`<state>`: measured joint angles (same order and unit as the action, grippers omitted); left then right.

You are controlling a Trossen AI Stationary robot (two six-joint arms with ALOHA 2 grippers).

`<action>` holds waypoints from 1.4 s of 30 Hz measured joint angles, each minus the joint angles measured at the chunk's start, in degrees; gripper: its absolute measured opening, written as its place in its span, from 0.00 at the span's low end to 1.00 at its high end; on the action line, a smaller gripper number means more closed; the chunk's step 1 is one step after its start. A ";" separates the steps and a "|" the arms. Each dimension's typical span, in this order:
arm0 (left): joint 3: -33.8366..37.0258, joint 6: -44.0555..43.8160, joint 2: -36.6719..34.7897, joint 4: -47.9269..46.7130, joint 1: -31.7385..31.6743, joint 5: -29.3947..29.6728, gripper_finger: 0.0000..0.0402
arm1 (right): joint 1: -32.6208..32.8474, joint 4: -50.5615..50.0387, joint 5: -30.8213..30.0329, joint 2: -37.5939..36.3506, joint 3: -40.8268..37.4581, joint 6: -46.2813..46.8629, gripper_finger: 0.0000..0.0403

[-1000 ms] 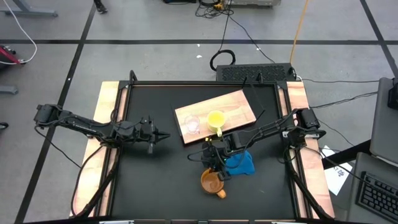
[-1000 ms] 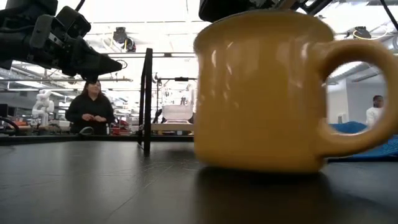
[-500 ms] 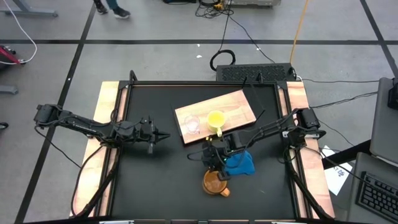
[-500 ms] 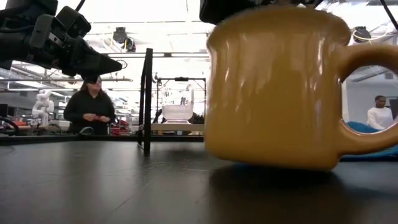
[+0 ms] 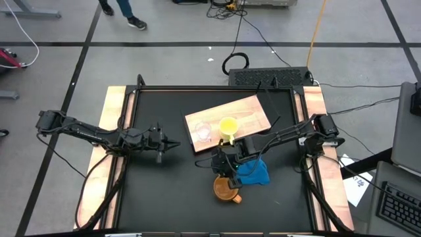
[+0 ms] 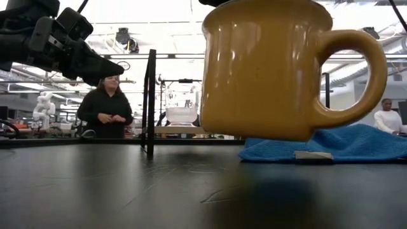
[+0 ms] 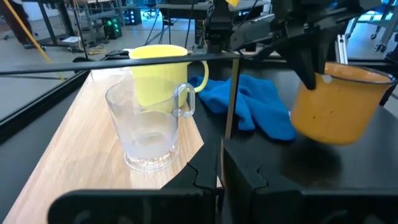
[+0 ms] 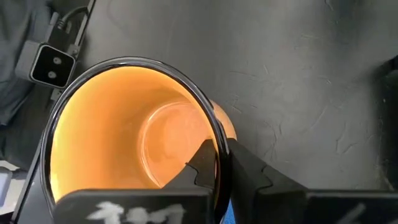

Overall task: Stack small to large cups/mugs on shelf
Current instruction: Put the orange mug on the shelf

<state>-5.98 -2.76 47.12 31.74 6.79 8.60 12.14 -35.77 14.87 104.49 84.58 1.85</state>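
right gripper [image 5: 225, 172] pinches the rim of the orange mug [image 6: 267, 70] and holds it clear of the black tabletop [image 5: 164, 191], beside the blue cloth [image 5: 253, 172]. left gripper [image 5: 172, 143] waits with fingers together, well apart. glass cup [image 7: 149, 127] and yellow mug [image 7: 158, 74] stand side by side on the shelf [image 5: 253, 112], not nested, so stacking remains. bare board lies beyond the yellow mug.

The orange mug [image 6: 261, 67] is hanging upright clear of the desk, pinched at its rim, handle sticking out sideways. The yellow mug [image 5: 227, 127] and the clear glass cup [image 5: 202, 132] are sitting upright beside each other on the light wooden shelf [image 5: 252, 112], which is lying flat and angled.
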 joint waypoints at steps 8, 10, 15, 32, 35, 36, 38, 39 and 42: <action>0.00 -0.22 0.01 -0.27 0.00 -1.14 0.06 | -0.45 0.68 -0.06 -3.52 -0.70 -0.93 0.02; 0.00 -0.14 0.00 -0.26 0.00 -1.14 0.06 | -0.46 1.41 -0.09 -5.49 -2.17 -1.10 0.02; 0.00 -0.09 0.01 -0.23 0.00 -1.14 0.06 | -1.47 6.62 -0.16 -12.26 -9.50 -0.77 0.02; 0.00 -0.01 0.01 0.05 0.00 -1.07 0.06 | -3.08 17.75 -8.25 -40.68 -38.13 7.27 0.02; 0.00 -0.01 -0.01 0.14 0.00 -1.07 0.06 | -3.49 18.25 -9.13 -43.83 -41.38 7.97 0.02; 0.00 -0.01 0.00 0.14 0.00 -1.07 0.06 | -3.64 18.48 -9.13 -44.80 -42.57 8.03 0.02; 0.00 -0.06 -0.01 0.14 0.00 -1.05 0.06 | -4.04 20.17 -9.13 -46.31 -44.92 8.58 0.02; 0.00 -0.10 -0.01 0.14 0.00 -1.05 0.06 | -4.23 21.29 -9.13 -46.96 -45.94 8.90 0.02; 0.00 -0.40 0.02 0.14 0.00 -1.05 0.06 | -4.73 23.72 -9.08 -48.63 -48.61 9.08 0.02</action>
<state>-5.98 -3.16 47.13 31.88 6.79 7.55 7.41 -12.05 5.78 55.87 35.97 10.93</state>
